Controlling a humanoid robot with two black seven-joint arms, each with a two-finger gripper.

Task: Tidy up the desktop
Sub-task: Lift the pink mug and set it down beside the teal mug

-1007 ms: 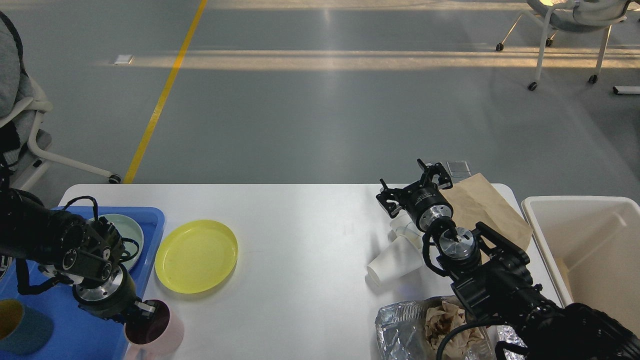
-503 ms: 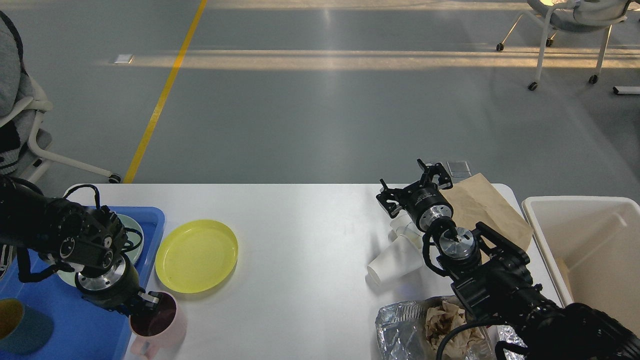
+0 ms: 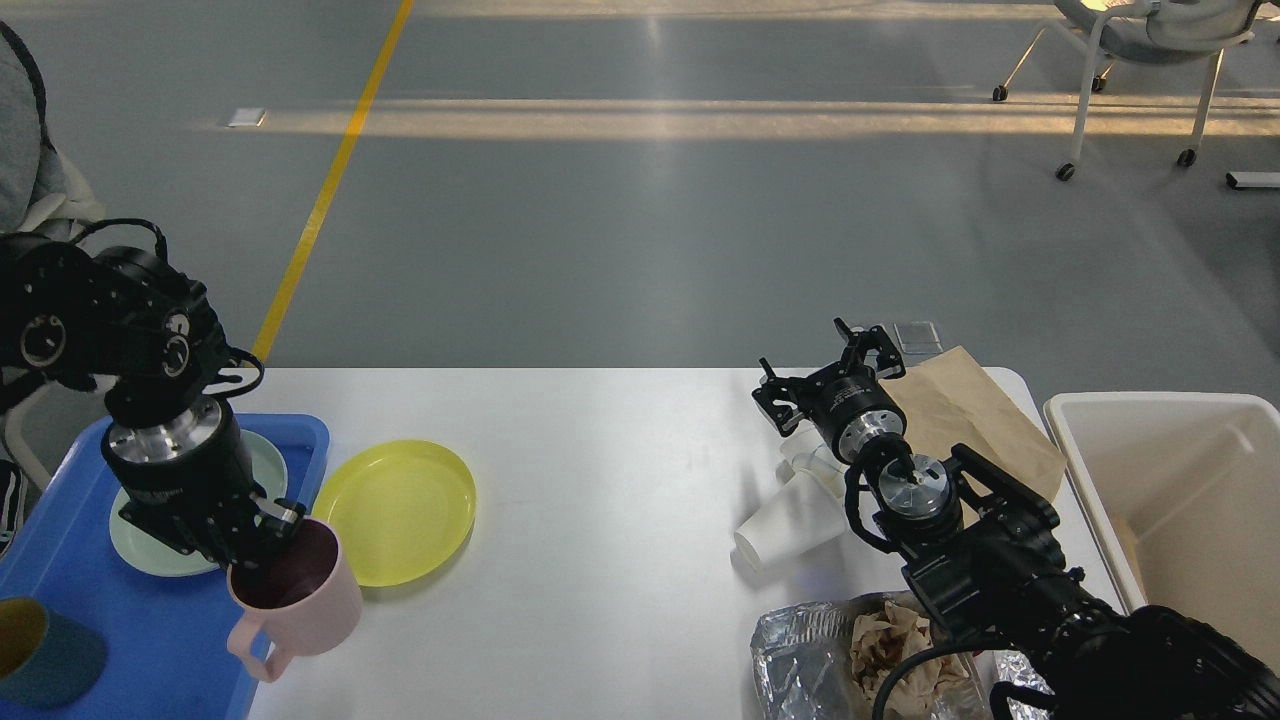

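The white desktop [image 3: 600, 480] spans the lower view. My left gripper [image 3: 258, 540] is shut on the rim of a pink mug [image 3: 300, 595] and holds it lifted over the right edge of the blue tray [image 3: 150, 640]. A pale green plate [image 3: 150, 545] and a teal cup [image 3: 45, 650] sit in the tray. A yellow plate [image 3: 395, 510] lies on the desktop beside the tray. My right gripper [image 3: 830, 375] is open and empty above the table's far right, just beyond tipped white paper cups [image 3: 790, 520].
A brown paper bag [image 3: 975, 420] lies at the far right corner. Crumpled foil with brown paper [image 3: 850, 645] sits at the front right. A cream-white bin [image 3: 1180, 500] stands off the right edge. Chairs stand on the floor beyond.
My left arm has risen and swung back left, lifting the pink mug off the desktop to over the tray's edge. The right arm has not moved.
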